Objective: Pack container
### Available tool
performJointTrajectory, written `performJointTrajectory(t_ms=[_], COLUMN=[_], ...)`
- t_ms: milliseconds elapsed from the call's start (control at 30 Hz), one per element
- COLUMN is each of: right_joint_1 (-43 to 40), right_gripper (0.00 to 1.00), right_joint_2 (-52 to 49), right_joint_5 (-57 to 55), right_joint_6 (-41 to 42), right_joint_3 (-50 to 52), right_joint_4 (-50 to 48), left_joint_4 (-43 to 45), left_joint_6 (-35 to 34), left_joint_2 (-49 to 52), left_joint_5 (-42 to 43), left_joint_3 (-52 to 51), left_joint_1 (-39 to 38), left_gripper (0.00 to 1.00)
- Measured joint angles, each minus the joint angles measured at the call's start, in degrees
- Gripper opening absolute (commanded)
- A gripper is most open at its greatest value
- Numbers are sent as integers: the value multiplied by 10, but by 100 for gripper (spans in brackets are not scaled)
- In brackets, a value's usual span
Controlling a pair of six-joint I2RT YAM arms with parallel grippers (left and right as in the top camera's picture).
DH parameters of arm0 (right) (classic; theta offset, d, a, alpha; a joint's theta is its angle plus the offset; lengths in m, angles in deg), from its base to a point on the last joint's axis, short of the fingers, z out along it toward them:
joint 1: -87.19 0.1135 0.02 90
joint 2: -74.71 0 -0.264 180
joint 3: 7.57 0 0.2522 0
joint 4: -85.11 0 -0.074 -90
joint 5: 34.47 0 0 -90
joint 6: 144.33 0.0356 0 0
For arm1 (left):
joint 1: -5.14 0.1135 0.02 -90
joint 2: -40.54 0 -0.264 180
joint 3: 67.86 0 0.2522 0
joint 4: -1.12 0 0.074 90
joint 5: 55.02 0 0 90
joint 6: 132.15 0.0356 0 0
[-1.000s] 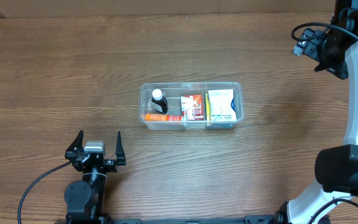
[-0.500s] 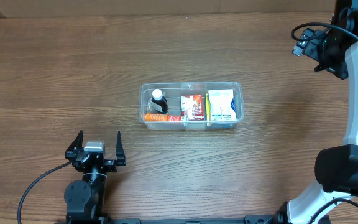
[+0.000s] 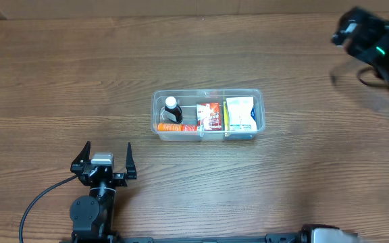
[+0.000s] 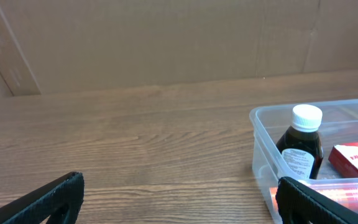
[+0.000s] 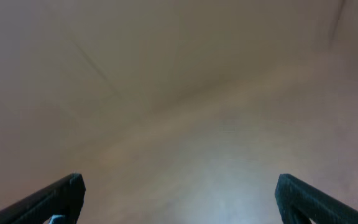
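The clear container (image 3: 209, 94) sits mid-table. It holds a dark bottle with a white cap (image 3: 172, 109), an orange item (image 3: 169, 127), a red box (image 3: 209, 115) and a white-green box (image 3: 240, 113). In the left wrist view the container (image 4: 260, 140) and the bottle (image 4: 302, 146) show at the right. My left gripper (image 3: 107, 152) is open and empty, in front of and to the left of the container. My right arm (image 3: 373, 40) is blurred at the far right edge. In the right wrist view the right gripper (image 5: 179, 199) is open and empty, with blurred brown surface behind it.
A brown cardboard wall (image 4: 166, 43) stands behind the wooden table (image 3: 59, 81). The left arm's cable (image 3: 36, 202) runs along the front left.
My right arm has swung quickly, now motion-blurred at the upper right edge. The left arm and the container's contents have not moved.
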Motion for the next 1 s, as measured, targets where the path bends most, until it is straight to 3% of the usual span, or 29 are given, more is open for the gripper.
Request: performJointTrajectory(t_ms=[100, 200, 300, 533, 700, 1000], right_joint_1=[0, 0, 0, 0, 0, 5], right_gripper=[100, 100, 100, 100, 100, 100], right_joint_2=[221, 360, 443, 625, 688, 744], right_joint_5=[-2, -2, 16, 109, 158, 169], right_joint_6=[0, -5, -13, -18, -18, -18], right_joint_3=[145, 321, 515, 843, 975, 1059], right_joint_4=[-110, -194, -279, -488, -549, -579], left_joint_4=[0, 0, 0, 0, 0, 0], left_joint_6=[0, 1, 1, 2, 1, 1], left_joint_2=[-1, -1, -1, -1, -1, -1], left_joint_5=[0, 0, 0, 0, 0, 0], left_joint_3=[0, 0, -1, -1, -1, -1], left_joint_1=[0, 0, 0, 0, 0, 0], left_gripper=[100, 100, 100, 100, 100, 100])
